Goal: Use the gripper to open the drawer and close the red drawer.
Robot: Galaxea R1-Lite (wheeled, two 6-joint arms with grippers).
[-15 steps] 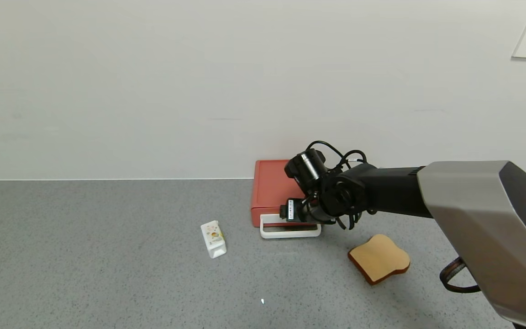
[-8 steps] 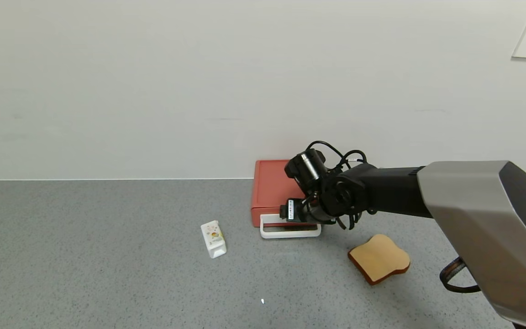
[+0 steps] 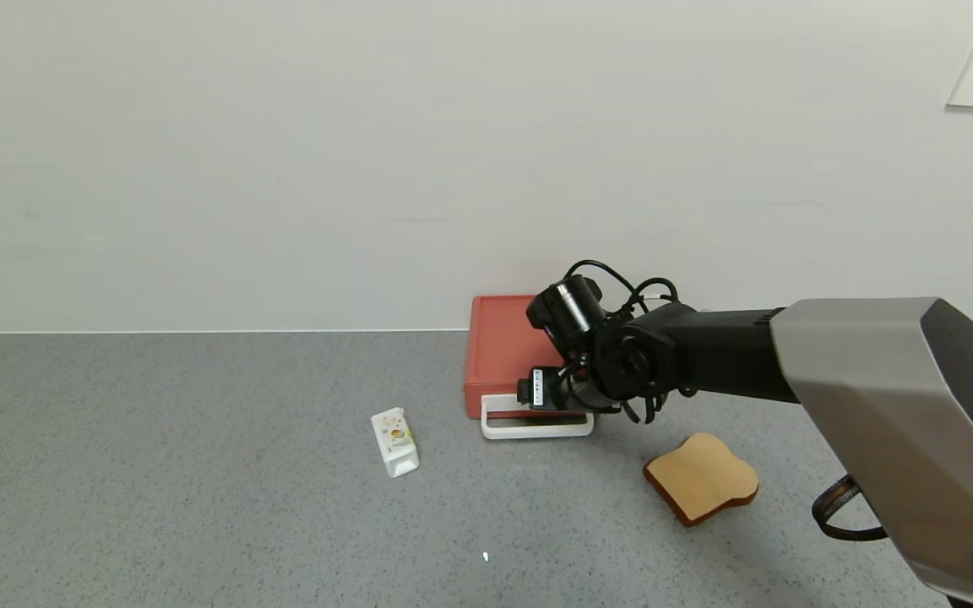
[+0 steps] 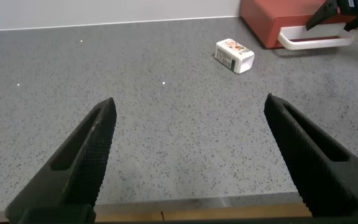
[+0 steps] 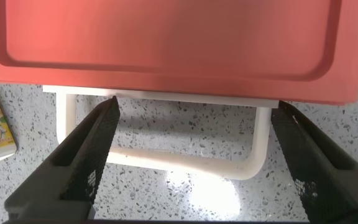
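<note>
The red drawer (image 3: 503,346) lies flat against the back wall, its tray pushed in. Its white loop handle (image 3: 529,431) sticks out in front on the table. My right gripper (image 3: 550,401) hangs just above the handle, pointing down, open and empty. In the right wrist view the drawer (image 5: 166,43) lies beyond the handle (image 5: 166,160), and the right gripper (image 5: 197,106) has one finger at each end of the loop. My left gripper (image 4: 189,102) is open and empty high over bare table, far from the drawer (image 4: 266,18).
A small white carton (image 3: 394,441) lies left of the handle; it also shows in the left wrist view (image 4: 235,55). A toast slice (image 3: 700,477) lies at the right front. The wall stands right behind the drawer. The table's front edge (image 4: 166,211) is under my left gripper.
</note>
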